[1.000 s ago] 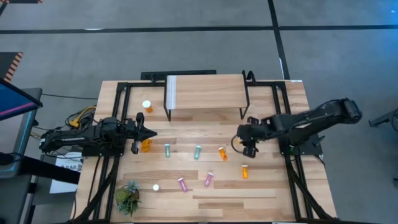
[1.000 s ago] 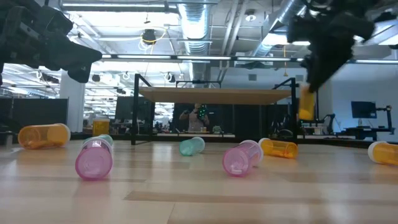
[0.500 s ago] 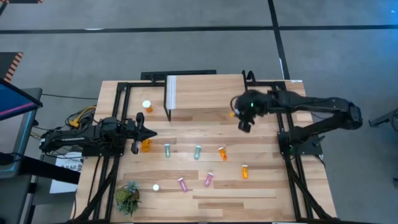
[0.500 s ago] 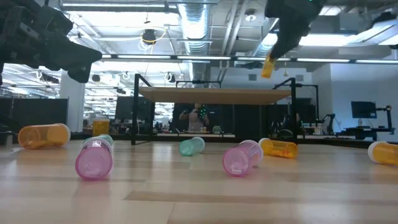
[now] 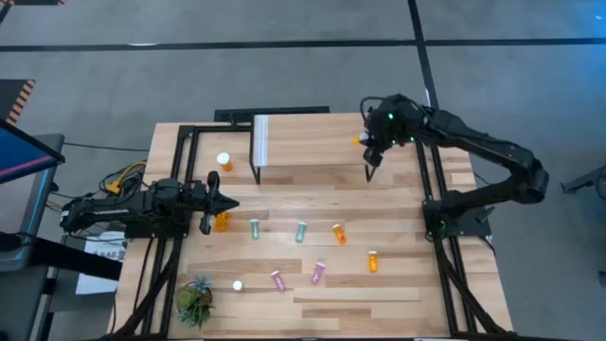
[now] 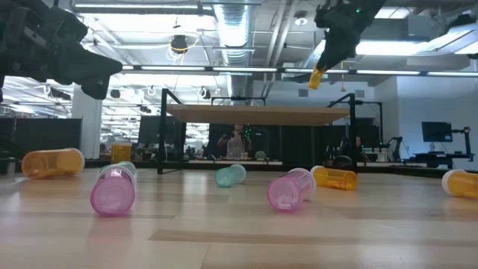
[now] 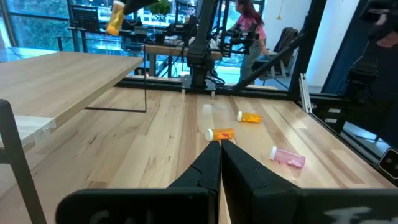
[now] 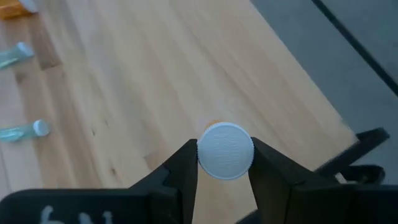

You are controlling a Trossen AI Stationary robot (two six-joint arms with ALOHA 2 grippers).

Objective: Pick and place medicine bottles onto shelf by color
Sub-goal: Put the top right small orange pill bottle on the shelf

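High view: right end effector (image 5: 365, 142) above the right end of the light-wood shelf (image 5: 312, 140), pinching a small orange bottle (image 5: 358, 140). Pale ribbed translucent panel (image 5: 261, 140) at the shelf's left end, thin black legs below. Left end effector (image 5: 230, 202) near the plank-grained surface's (image 5: 398, 284) left edge, fingers pressed together, just above a wide orange bottle (image 5: 222, 221). Scattered mid-surface: two teal bottles (image 5: 255, 227), two pink, two more orange, all cylindrical with white caps; another orange one upright (image 5: 223, 162) left of the shelf. Spiky green plant (image 5: 194, 300) at the near left corner.

Right wrist view only: round, finely ribbed white cap (image 8: 225, 151) clamped between the dark fingers.

Low view only: held bottle tilted, clear of the shelf top. No legible writing on any bottle.
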